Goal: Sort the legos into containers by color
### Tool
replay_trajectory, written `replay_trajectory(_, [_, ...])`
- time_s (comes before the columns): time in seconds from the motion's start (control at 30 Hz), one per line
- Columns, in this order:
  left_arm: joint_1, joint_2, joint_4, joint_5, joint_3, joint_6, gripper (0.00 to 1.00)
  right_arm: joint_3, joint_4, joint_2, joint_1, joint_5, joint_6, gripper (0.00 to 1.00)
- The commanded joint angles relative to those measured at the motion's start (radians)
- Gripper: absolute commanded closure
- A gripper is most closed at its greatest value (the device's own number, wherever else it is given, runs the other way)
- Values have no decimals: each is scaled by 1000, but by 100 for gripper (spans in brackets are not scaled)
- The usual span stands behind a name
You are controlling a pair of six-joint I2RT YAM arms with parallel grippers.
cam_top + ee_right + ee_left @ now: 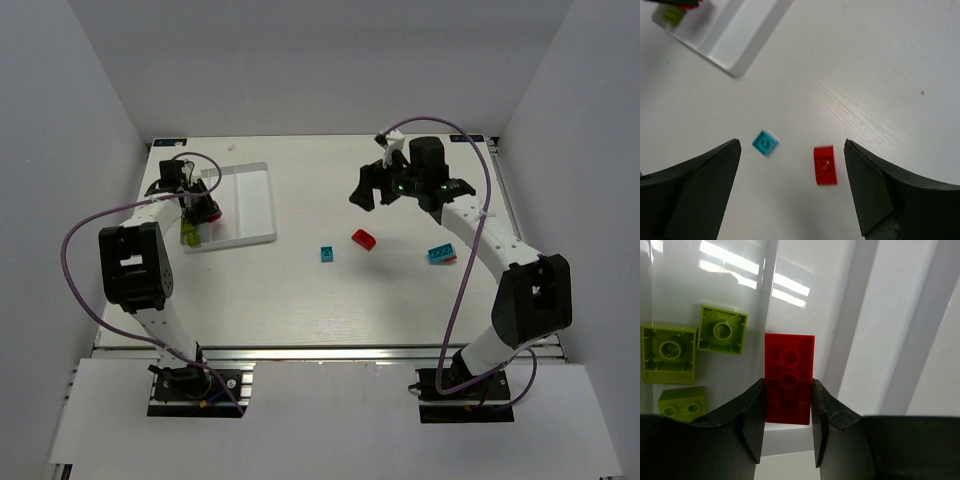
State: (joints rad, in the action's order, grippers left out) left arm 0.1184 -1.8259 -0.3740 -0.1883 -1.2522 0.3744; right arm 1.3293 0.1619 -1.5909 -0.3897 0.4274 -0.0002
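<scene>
Left claw (788, 386) pinches 1 red lego (789, 351) — long axis pointing straight outward.

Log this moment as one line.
left hand: shut on held red brick over tray | right hand: open, empty | on table: loose red brick, teal brick, cyan brick | in tray: three green bricks

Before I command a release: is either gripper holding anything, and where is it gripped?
The left gripper clamps a red brick by its two long sides, near one end. The right gripper is open and holds nothing.
</scene>
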Motion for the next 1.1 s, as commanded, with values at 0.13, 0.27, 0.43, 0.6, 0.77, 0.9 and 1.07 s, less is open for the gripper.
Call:
replay_trajectory(0.13, [-26,-3,4,0,-49,-34,54,-137,57,98,38,-1,-122,20])
replay_trajectory(0.27, [-36,-16,-11,-5,-70,-40,44,-180,47,94,57,33,-147,34])
replay_trajectory(0.43, [-46,-10,-23,9,-81,-43,33,-186,59,69,75,25,-175,19])
replay_trajectory(0.6, [-46,104,-19,15,-66,-28,43,-174,103,10,74,-41,-280,18])
replay_trajectory(0.77, [-46,341,108,-143,124,18,99,-133,206,-107,48,-78,-397,27])
replay_trajectory(0.9, [-46,576,208,-322,310,15,42,-125,205,-150,2,-136,-435,11])
replay_trajectory(1.07, [-46,787,251,-263,456,-12,19,-99,202,-230,-43,-200,-443,11])
